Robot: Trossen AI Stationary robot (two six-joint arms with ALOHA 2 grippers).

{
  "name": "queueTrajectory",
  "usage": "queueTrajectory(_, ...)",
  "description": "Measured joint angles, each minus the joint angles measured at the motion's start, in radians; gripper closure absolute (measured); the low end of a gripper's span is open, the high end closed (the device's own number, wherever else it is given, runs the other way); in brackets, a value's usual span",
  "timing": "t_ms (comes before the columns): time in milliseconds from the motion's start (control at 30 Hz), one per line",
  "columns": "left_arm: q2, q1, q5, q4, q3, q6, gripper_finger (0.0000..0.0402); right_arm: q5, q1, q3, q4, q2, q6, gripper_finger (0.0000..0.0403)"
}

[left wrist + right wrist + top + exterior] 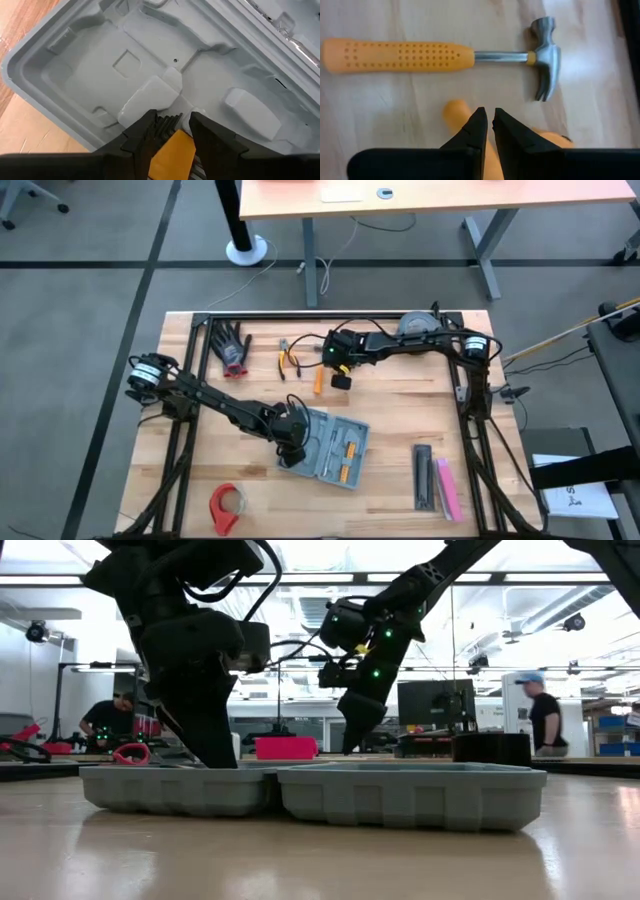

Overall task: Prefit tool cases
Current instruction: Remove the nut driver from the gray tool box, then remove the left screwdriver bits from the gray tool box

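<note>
High view showed the open tool case [325, 445] lying on the table [400, 405], nearer the front edge than the hammer [440, 55]. The left gripper [172, 131], over the case's empty half, pinched an orange-handled tool [172, 152]. The right gripper [489, 127], above the hammer, had closed almost fully on nothing. Seating the tool well likely required aligning it with its moulded slot before release.
</note>
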Motion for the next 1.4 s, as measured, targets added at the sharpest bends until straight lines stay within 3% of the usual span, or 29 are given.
queueTrajectory(367,0.0,0.0,-0.001,0.0,0.0,0.0,0.027,0.011,-0.001,0.0,0.012,0.051,0.033,0.0384)
queueTrajectory(600,0.0,0.0,0.0,0.0,0.0,0.0,0.0263,-0.096,0.001,0.0,-0.061,0.048,0.017,0.0384)
queueTrajectory(867,0.0,0.001,0.0,0.0,0.0,0.0,0.0272,-0.098,0.014,0.0,-0.125,0.047,0.021,0.0384)
queueTrajectory(1200,0.0,0.001,0.0,0.003,0.0,-0.007,0.0263,-0.097,0.062,0.0,-0.188,0.0,0.035,0.0387)
queueTrajectory(1400,0.0,0.001,0.012,0.007,0.0,-0.007,0.0272,-0.102,0.146,-0.003,-0.196,-0.1,0.06,0.04)
